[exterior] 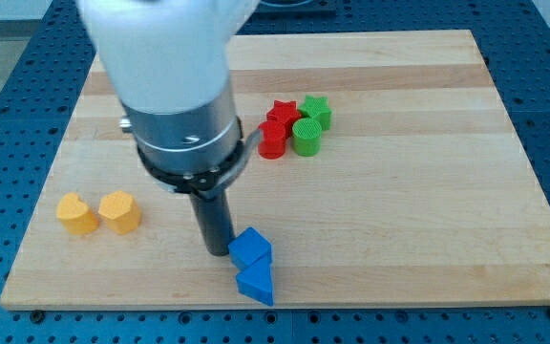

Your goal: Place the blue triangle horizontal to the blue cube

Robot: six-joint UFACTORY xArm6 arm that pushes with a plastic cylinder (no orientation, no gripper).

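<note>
Where the wooden board (428, 191) fills most of the view, lying flat on a blue perforated bench (8, 115) that shows around all its edges. Largest upon it: the arm (175, 105), white above and grey-metal below, coming down from the view's top left and hiding part of the board's upper left. Beneath that, the dark rod, ending in my tip (214, 250) on the board surface, low and left of centre. No pincer to report here, only the bare rod, so neither wide nor narrow nor holding anything.

Just to the view's right of my tip, touching or all but touching: the blue cube (250, 247). Directly below the cube and pressed against it, close to the board's bottom edge: the blue triangle (256, 285), pointing toward the view's left. Stacked one above the other in the view, then, rather than side by side.

Toward the view's left, well apart from the blue pair: two orange-yellow blocks side by side, the left yellow block (76, 213) and the right yellow block (119, 210), shapes hard to make out.

Up near the centre, a tight cluster of four: red star (283, 112), green star (316, 109), red cylinder (272, 139), green cylinder (306, 137), all touching or nearly so.
</note>
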